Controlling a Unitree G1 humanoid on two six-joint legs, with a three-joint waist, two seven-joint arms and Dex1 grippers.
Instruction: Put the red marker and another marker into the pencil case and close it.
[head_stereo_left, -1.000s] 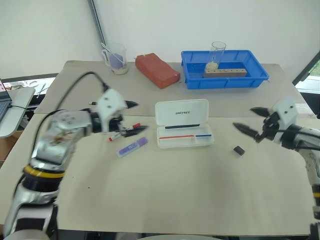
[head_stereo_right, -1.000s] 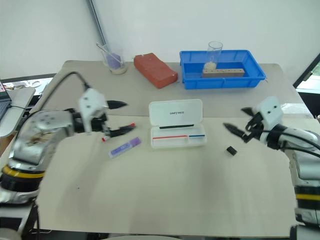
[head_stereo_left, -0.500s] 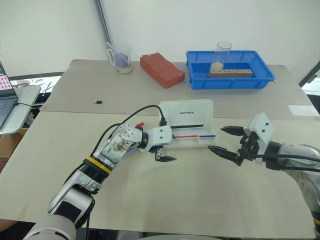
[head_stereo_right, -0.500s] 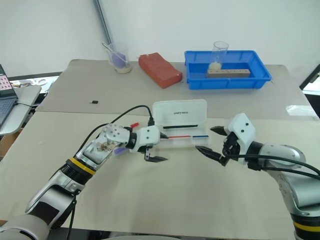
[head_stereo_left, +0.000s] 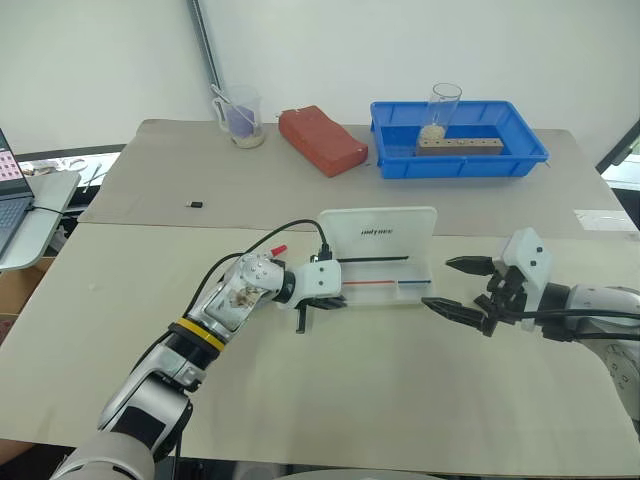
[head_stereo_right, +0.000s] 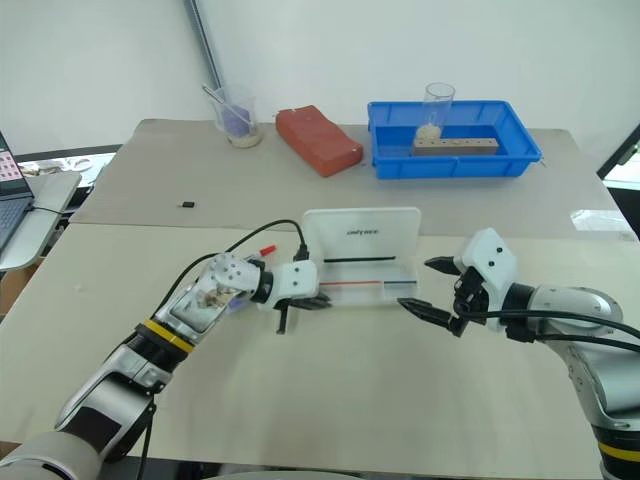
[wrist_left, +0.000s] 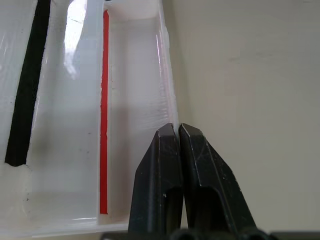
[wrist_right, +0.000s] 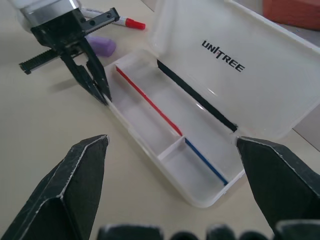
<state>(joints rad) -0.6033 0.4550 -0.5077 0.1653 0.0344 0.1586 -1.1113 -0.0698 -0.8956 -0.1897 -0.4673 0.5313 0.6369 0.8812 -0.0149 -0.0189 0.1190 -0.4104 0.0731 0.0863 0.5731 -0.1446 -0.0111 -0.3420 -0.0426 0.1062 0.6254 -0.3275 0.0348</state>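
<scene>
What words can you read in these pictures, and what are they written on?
"UNITREE": dark capital letters on the raised lid of the open pencil case, clearest in the right wrist view.
The same lettering shows on the lid in the head views, but too small there to spell out.
The red marker beside the case shows no print that can be read.
No other text can be read.

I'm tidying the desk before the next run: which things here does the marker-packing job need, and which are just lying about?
Needed: the pencil case, open; the red marker; the purple highlighter.

Lying about: the blue tray holding a glass and wooden block; the red brick; the measuring cup.
</scene>
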